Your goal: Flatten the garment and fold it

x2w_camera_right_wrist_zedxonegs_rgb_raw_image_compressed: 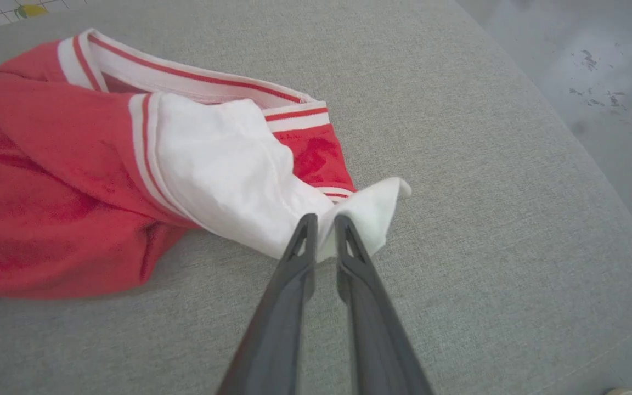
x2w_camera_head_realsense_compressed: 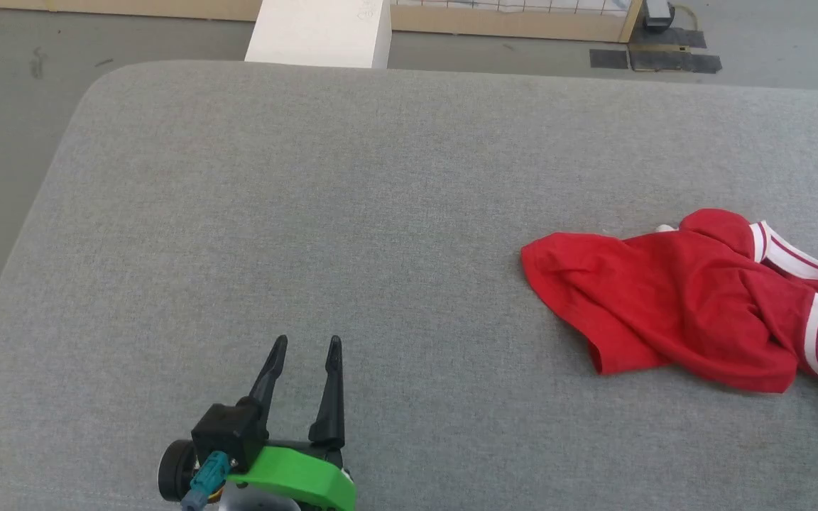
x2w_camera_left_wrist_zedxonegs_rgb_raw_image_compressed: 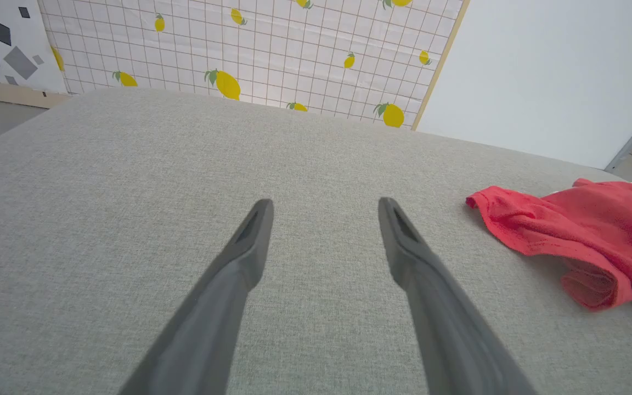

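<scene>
The garment (x2w_camera_head_realsense_compressed: pixel 679 305), a red shirt with white sleeves and red-white striped trim, lies crumpled at the right of the grey padded table (x2w_camera_head_realsense_compressed: pixel 309 213). Its lettering is hidden in the folds. In the right wrist view my right gripper (x2w_camera_right_wrist_zedxonegs_rgb_raw_image_compressed: pixel 321 222) is shut on a white sleeve of the garment (x2w_camera_right_wrist_zedxonegs_rgb_raw_image_compressed: pixel 223 164), pinching the cloth at the fingertips (x2w_camera_right_wrist_zedxonegs_rgb_raw_image_compressed: pixel 306 225). My left gripper (x2w_camera_head_realsense_compressed: pixel 306 348) hovers open over bare table well left of the garment; in the left wrist view its fingers (x2w_camera_left_wrist_zedxonegs_rgb_raw_image_compressed: pixel 255 230) stand wide apart with nothing between them, and the garment (x2w_camera_left_wrist_zedxonegs_rgb_raw_image_compressed: pixel 579 236) lies to the right.
The table's rounded edge (x2w_camera_right_wrist_zedxonegs_rgb_raw_image_compressed: pixel 596 181) drops to grey floor close to the right gripper. A white box (x2w_camera_head_realsense_compressed: pixel 320 32) stands beyond the table's far edge. A lemon-print grid panel (x2w_camera_left_wrist_zedxonegs_rgb_raw_image_compressed: pixel 250 49) rises behind the table.
</scene>
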